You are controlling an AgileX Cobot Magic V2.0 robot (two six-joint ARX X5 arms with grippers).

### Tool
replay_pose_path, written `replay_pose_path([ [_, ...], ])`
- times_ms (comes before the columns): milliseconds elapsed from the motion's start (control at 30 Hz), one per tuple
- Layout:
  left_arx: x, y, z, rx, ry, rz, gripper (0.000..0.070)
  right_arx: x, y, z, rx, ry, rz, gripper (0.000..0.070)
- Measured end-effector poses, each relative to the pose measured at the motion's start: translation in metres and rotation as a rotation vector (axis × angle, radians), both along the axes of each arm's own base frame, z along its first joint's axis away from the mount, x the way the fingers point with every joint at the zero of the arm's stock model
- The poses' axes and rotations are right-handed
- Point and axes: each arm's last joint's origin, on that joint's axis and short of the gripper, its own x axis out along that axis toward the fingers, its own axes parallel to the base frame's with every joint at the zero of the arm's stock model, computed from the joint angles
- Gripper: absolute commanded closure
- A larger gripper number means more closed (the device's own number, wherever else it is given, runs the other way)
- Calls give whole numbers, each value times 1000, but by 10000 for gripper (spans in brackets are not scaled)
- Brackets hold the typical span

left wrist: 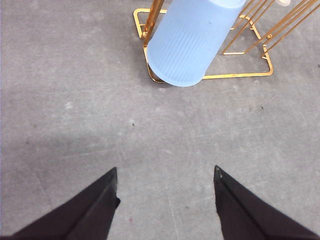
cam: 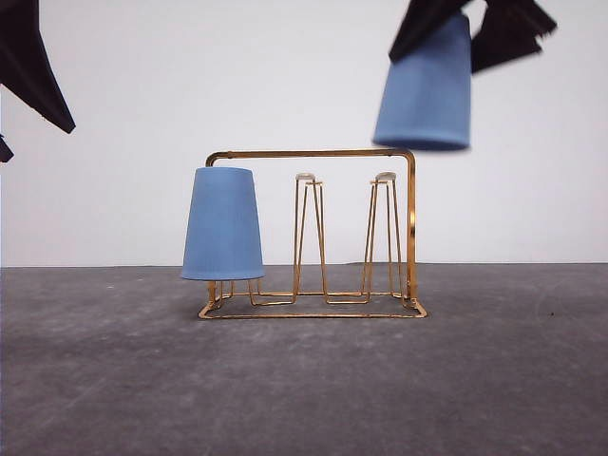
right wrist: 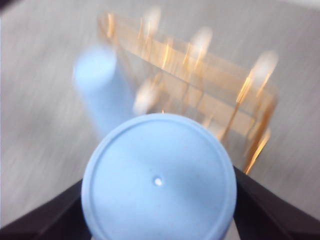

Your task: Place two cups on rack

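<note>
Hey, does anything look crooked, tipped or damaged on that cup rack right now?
Nothing stands out. The rack sits flat and upright, one cup hangs upside down over its left prongs, and the right gripper holds the second cup upside down above the right end. The middle and right prongs are bare.

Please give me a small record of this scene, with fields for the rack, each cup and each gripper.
rack: gold wire rack on the grey table
first cup: blue cup, upside down on the rack's left prongs
second cup: blue cup, upside down, in the air above the rack's right end
free prongs: middle and right
left gripper: open, holds nothing
right gripper: shut on the second cup
</note>
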Motion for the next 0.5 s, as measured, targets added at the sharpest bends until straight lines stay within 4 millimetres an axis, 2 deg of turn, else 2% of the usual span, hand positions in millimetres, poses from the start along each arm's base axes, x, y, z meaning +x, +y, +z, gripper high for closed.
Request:
replay_pose_path([
  [133,0,0,0,0,0,0,348,6,2,10,20,-118,-20,366],
  [233,0,0,0,0,0,0,348,13,4,8,26,-142,-20,366],
  [333,0,0,0,0,0,0,348,26,10,-7,3,-97,-14,366],
  [500,0,0,0,0,0,0,348,54,21,-48,-53,30,-8,365],
])
